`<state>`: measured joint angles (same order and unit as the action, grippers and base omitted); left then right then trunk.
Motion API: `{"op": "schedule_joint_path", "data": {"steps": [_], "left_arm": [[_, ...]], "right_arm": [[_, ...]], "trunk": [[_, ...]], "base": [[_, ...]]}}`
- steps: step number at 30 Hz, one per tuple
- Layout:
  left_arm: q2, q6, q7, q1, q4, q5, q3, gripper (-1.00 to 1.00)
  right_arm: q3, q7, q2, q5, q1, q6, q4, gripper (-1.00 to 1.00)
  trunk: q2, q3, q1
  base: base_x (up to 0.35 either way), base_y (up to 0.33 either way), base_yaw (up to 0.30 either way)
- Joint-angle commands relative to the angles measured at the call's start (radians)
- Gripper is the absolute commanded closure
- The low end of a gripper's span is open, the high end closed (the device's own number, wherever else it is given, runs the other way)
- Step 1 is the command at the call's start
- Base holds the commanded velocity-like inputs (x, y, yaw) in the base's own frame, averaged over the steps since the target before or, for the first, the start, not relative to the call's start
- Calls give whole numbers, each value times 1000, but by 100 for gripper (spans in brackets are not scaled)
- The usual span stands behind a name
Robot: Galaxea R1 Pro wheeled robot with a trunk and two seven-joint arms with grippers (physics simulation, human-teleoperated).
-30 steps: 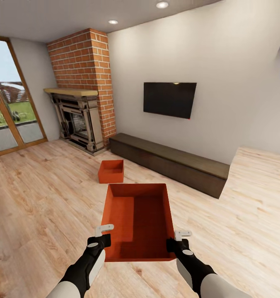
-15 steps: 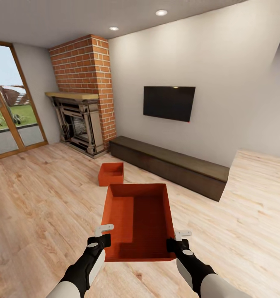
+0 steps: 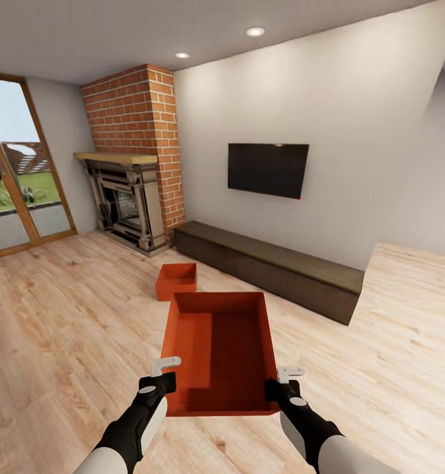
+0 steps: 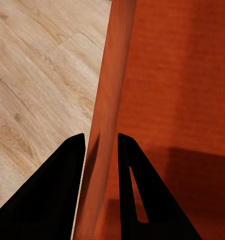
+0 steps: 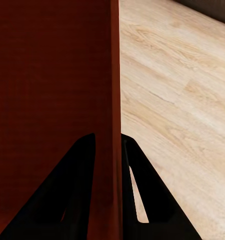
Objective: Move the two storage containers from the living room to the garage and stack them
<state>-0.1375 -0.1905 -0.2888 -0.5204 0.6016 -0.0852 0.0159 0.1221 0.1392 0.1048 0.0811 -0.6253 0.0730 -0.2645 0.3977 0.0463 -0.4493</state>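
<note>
I hold one orange-red storage container (image 3: 222, 352) in front of me above the light wood floor of the living room. My left gripper (image 3: 164, 374) is shut on its left wall (image 4: 108, 115), and my right gripper (image 3: 276, 382) is shut on its right wall (image 5: 111, 125). In both wrist views the dark fingers straddle the thin wall. The other storage container (image 3: 177, 282) sits on the wood floor farther ahead, in front of the bench end. The garage is out of view.
A long dark low bench (image 3: 275, 266) runs along the white wall under a black TV (image 3: 268, 169). A brick chimney with fireplace (image 3: 131, 197) stands at the left, beside a glass door (image 3: 12, 191). Open wood floor (image 3: 64, 329) lies around me.
The whole head view has shifted: the room's far features sit a little farther off and lower, so the camera has moved. The held container and both grippers keep their places in view.
</note>
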Motion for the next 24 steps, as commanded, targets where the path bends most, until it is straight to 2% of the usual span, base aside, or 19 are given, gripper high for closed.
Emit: {"op": "schedule_joint_path", "data": {"steps": [1, 24], "left_arm": [[1, -7, -10, -1, 12, 5, -8, 100], [1, -6, -10, -1, 12, 5, -7, 100]], "right_arm": [[-8, 53, -4, 9, -1, 5, 2, 100], [-7, 53, -4, 9, -1, 5, 2, 100]], "trunk": [[2, 1, -1], [2, -36, -1]], "base": [[0, 0, 0], [0, 0, 0]]}}
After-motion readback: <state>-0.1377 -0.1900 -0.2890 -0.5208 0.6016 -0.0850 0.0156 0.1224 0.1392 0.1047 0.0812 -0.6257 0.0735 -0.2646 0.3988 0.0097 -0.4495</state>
